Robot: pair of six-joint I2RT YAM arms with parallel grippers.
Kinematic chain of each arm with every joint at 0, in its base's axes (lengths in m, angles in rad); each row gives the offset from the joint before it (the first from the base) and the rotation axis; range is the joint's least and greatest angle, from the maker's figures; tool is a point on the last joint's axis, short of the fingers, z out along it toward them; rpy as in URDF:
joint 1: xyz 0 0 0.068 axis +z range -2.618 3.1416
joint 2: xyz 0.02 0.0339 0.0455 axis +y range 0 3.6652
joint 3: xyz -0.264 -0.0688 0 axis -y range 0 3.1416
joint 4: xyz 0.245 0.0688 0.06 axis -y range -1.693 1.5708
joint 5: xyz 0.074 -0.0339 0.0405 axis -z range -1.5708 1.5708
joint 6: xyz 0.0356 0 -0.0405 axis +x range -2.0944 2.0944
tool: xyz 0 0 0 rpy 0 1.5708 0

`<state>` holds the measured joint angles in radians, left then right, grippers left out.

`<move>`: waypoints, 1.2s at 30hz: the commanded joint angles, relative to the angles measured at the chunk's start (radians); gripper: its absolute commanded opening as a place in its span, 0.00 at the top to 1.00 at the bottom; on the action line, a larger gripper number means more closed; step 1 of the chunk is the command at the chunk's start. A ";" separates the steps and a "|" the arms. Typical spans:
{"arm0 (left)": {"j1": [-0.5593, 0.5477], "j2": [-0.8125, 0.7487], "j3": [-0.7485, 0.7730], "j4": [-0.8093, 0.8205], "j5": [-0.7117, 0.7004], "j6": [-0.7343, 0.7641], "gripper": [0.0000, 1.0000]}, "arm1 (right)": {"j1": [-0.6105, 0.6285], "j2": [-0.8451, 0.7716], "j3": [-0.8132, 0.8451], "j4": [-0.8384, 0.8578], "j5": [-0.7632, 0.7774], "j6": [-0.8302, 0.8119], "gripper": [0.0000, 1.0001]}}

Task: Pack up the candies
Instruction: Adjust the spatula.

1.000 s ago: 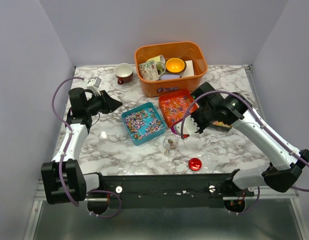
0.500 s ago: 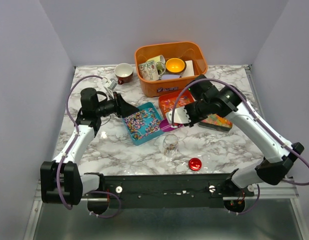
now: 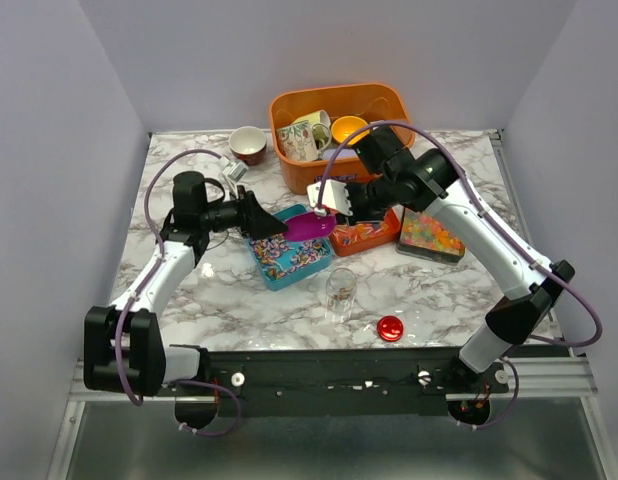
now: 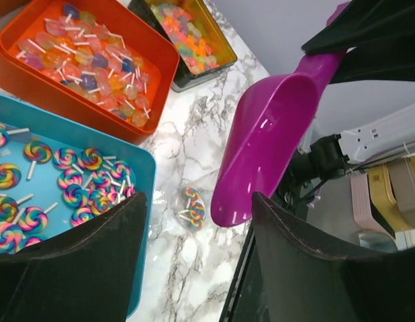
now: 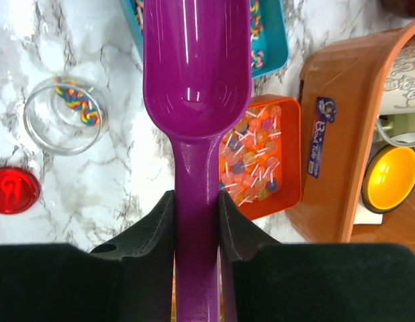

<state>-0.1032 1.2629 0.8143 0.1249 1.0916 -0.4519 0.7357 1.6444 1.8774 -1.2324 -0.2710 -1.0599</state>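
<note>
Writing is scarce. A blue sticker (image 5: 316, 137) on the orange plastic bin (image 5: 342, 100), right of the right gripper (image 5: 196, 225), has white lettering that starts with a B; the rest is too small to read. The round red lid (image 5: 13, 190), left of that gripper, bears a raised mark that cannot be made out.

The right gripper is clenched on the handle of a glossy purple scoop (image 5: 194, 80), whose smooth hollow bowl reaches straight ahead of it.

The candies (image 4: 73, 188) lie sorted. Swirled lollipops on white sticks fill the teal tray (image 4: 93, 134) under the left gripper (image 4: 201, 255). Translucent ones sit in the orange tray (image 4: 93, 117) beyond, and jelly pieces in the dark tray (image 4: 194, 77) farther on. A few swirled ones rest in the clear glass jar (image 5: 27, 117) on the veined marble table (image 5: 60, 33).

The left gripper's jaws are spread and hold nothing.
</note>
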 commanded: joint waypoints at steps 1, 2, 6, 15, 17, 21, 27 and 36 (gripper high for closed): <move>-0.033 0.042 0.046 -0.047 0.014 0.045 0.27 | -0.005 0.000 0.026 0.060 -0.083 0.035 0.99; -0.042 0.056 0.052 -0.035 0.014 0.035 0.27 | -0.004 0.000 0.026 0.062 -0.086 0.034 0.99; -0.050 0.087 0.060 0.056 0.042 -0.043 0.30 | -0.004 0.011 0.029 0.065 -0.103 0.035 0.99; -0.053 0.246 0.020 0.641 0.315 -0.560 1.00 | -0.002 -0.008 -0.039 0.142 -0.145 0.023 0.99; -0.055 0.283 0.020 0.775 0.352 -0.697 1.00 | -0.004 -0.018 -0.069 0.162 -0.149 0.005 0.99; -0.055 0.306 0.040 0.828 0.392 -0.754 1.00 | -0.004 -0.049 -0.142 0.208 -0.132 -0.023 0.77; -0.056 0.317 0.045 0.832 0.378 -0.752 1.00 | -0.004 -0.052 -0.181 0.221 -0.106 -0.051 0.62; -0.056 0.326 0.054 0.835 0.376 -0.757 1.00 | -0.004 -0.040 -0.189 0.231 -0.083 -0.057 0.57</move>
<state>-0.1467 1.5921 0.8383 0.8902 1.4254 -1.1721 0.7246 1.5730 1.7023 -1.0168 -0.3485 -1.1015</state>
